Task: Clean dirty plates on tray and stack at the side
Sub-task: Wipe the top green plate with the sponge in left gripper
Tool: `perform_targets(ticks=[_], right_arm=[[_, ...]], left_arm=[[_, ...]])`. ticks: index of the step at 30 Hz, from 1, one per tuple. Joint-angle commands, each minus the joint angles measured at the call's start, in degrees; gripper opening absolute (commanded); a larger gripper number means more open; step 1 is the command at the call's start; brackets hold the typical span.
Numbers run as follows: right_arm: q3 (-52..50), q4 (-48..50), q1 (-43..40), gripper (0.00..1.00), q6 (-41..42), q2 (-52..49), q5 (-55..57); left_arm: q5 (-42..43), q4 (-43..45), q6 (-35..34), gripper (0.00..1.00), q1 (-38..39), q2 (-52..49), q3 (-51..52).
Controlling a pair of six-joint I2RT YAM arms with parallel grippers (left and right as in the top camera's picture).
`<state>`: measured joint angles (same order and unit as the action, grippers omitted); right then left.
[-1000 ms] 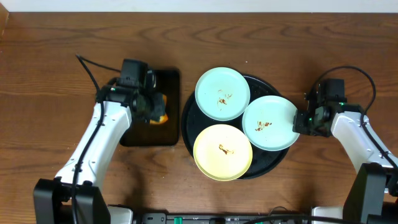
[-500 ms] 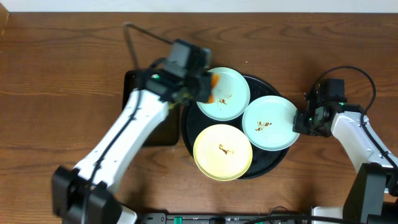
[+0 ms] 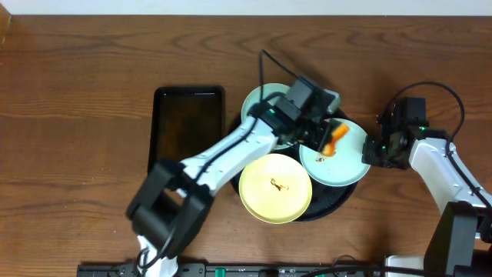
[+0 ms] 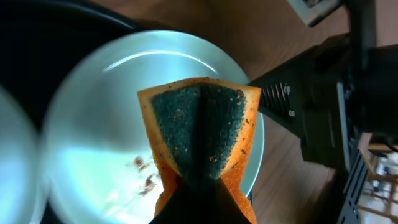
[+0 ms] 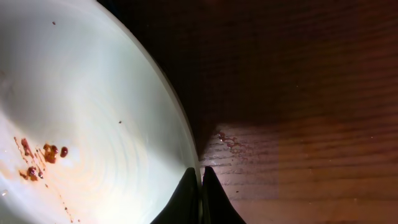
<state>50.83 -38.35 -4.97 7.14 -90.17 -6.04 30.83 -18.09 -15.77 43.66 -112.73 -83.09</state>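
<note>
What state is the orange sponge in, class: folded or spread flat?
Folded. In the left wrist view the sponge creases down its dark green middle, pinched in the left gripper.

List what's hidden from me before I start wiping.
- Far plate: overhead, left arm covers most of it.
- Sponge touching right plate or not: left wrist, sponge itself blocks the contact; overhead, left gripper covers it.
- Right plate's specks: left wrist, blurred.
</note>
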Motion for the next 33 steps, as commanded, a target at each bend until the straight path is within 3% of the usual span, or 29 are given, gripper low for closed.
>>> perform_targets(ticks=[1,7,12,20,30,33], right_arm=[[-0.07,-0.2,-0.31,0.01,-0.11,-0.55,-0.26],[-0.07,-0.22,-0.31,0.01,-0.11,-0.55,-0.28],[-0.07,-0.22,-0.31,0.01,-0.11,-0.55,-0.48],[-0.07,-0.24,-0.31,0.01,-0.11,-0.55,-0.48],[-0.07,-0.44,-0.31,0.01,-0.11,-0.55,-0.44],[-0.07,-0.2,-0.31,0.12,-0.11,-0.55,-0.48]], left_arm=[[4.74,3.08,-3.74,0.07,0.7,-3.54,-1.27],[10.75,10.67,-10.6,0.07,1.05,-9.11,-1.25],[9.86,10.32,-10.64,0.08,0.98,-12.83,-1.2],[-9.97,-6.01,-9.79,0.07,0.17,-13.09,-1.2],[-14.86,-9.27,-5.62,0.07,-0.57,-4.2,-1.2],[-15.47,-10.21,-5.27,0.08,-0.57,-0.11,-1.2]])
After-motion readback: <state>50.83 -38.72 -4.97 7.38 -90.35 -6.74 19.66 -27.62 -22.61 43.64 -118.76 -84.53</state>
